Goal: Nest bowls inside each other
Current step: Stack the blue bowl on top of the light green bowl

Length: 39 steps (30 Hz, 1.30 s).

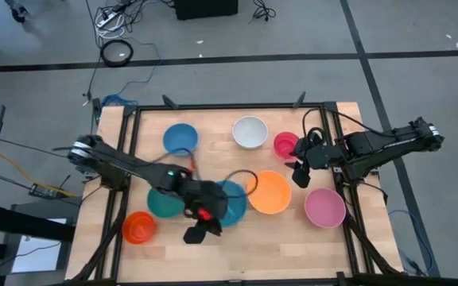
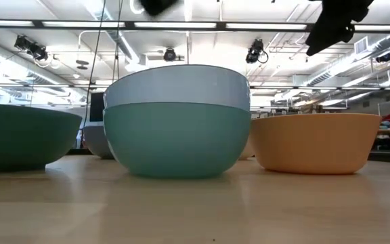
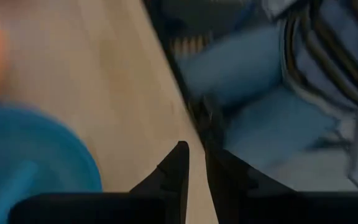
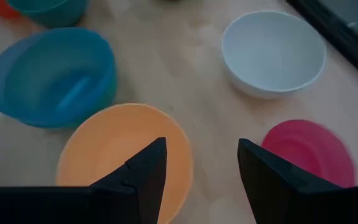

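A blue bowl sits nested in a teal bowl (image 1: pixel 230 200) (image 2: pixel 177 122) near the table's middle. Around it stand a large orange bowl (image 1: pixel 270 192), a dark teal bowl (image 1: pixel 164 203), a small orange bowl (image 1: pixel 139 227), a blue bowl (image 1: pixel 180 138), a white bowl (image 1: pixel 250 132), a small red-pink bowl (image 1: pixel 285 144) and a pink bowl (image 1: pixel 325 207). My left gripper (image 1: pixel 199 233) (image 3: pixel 194 149) hangs above the table's near edge beside the nested pair, with a narrow gap between its fingers and nothing in it. My right gripper (image 1: pixel 300 176) (image 4: pixel 202 152) stands open and empty above the orange and red-pink bowls.
Black frame rails run along the table's left and right sides (image 1: pixel 126 159). In the left wrist view a person in jeans (image 3: pixel 260 74) is just beyond the table's near edge. Bare wood lies near the front edge, between the small orange bowl and the pink bowl (image 1: pixel 269 238).
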Available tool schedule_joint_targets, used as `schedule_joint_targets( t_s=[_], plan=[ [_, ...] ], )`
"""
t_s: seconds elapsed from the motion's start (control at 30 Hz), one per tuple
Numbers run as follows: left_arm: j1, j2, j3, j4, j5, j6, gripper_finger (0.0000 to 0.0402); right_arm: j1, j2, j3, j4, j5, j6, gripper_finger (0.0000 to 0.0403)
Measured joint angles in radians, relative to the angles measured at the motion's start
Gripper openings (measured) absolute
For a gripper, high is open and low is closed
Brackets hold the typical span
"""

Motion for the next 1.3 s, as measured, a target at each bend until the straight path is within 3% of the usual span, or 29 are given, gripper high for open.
schedule_joint_targets(
  t_s=[0.13,0.23,0.37,0.57,0.83,1.07,1.3],
  plan=[
    [-0.004,-0.038,0.002,0.097,-0.116,0.003,0.0063,0.018,0.000,0.000,-0.003,0.033,0.040,0.0185],
    [0.002,-0.016,-0.013,0.282,-0.222,0.025,0.0063,0.027,0.000,0.000,-0.003,0.054,0.047,0.0185],
    [0.014,0.043,-0.075,0.534,-0.206,0.056,0.0063,0.028,0.000,0.000,-0.003,0.062,0.047,0.0185],
    [0.035,0.127,-0.155,0.607,-0.207,-0.072,0.0063,0.032,0.000,0.000,-0.003,0.064,0.046,0.0185],
    [0.038,0.165,-0.159,0.541,-0.275,-0.152,0.0063,0.032,0.000,0.000,-0.003,0.068,0.040,0.0185],
    [0.035,0.215,-0.159,0.518,-0.278,-0.215,0.0063,0.032,0.000,0.000,-0.002,0.078,0.040,0.0185],
    [0.035,0.218,-0.159,0.400,-0.313,-0.251,0.0062,0.032,0.000,0.000,0.000,0.079,0.040,0.0185]
  ],
)
